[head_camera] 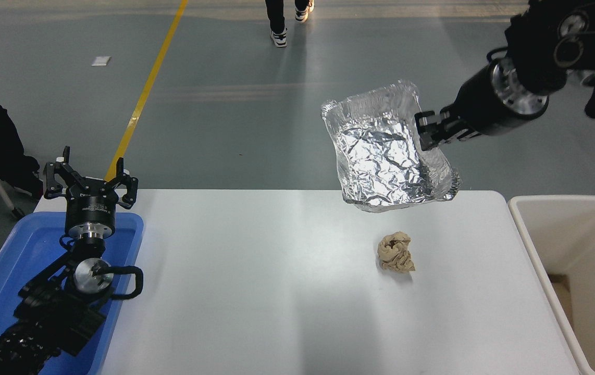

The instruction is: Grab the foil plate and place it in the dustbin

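High above the desk's (276,291) far right part, right gripper (428,133) holds the foil plate (381,156) in the air, fingers clamped on its right rim; plate tilted, hollow side facing the camera. Below it, crumpled tan paper wad (396,252) lies on the desk. Dustbin (527,219) stands just beside the desk's right edge, well apart from the plate. Left gripper (90,179) parked at lower left over blue tub (11,260), fingers spread apart.
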Controlling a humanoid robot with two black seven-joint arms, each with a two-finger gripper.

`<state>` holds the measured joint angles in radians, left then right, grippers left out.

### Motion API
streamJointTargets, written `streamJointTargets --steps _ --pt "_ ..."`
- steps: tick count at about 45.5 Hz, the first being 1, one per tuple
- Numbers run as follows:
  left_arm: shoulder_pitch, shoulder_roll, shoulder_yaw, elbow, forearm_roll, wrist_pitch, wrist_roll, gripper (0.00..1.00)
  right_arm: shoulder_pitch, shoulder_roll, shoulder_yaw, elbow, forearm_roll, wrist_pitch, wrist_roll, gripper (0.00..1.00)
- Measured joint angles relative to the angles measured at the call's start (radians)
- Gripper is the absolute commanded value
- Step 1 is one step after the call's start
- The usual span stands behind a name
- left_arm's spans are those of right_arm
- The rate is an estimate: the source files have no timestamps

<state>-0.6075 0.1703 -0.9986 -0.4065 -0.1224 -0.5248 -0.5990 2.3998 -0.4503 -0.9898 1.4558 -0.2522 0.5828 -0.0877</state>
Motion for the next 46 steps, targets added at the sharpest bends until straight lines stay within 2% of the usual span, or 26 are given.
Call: streamJointTargets --steps 9,18,24,37,46 --pt "0.000 0.000 0.000 0.000 0.000 0.000 -0.001 0.99 0.054 -0.011 -0.052 0.006 0.001 0.027 0.000 0.00" --pt "0.000 0.000 0.000 0.000 0.000 0.000 -0.001 0.99 0.050 -0.058 -0.138 -0.008 -0.076 0.024 0.001 0.00" --pt "0.000 0.000 0.000 0.000 0.000 0.000 -0.001 0.99 0.011 -0.151 -0.170 -0.033 -0.177 0.021 0.002 0.00" --pt "0.000 0.000 0.000 0.000 -0.001 0.000 -0.001 0.99 -0.194 -0.447 -0.134 -0.188 -0.474 -0.003 0.005 0.00" --pt "0.000 0.000 -0.001 0.000 0.000 0.000 -0.001 0.99 -0.476 -0.569 -0.060 -0.357 -0.565 -0.163 0.024 0.00"
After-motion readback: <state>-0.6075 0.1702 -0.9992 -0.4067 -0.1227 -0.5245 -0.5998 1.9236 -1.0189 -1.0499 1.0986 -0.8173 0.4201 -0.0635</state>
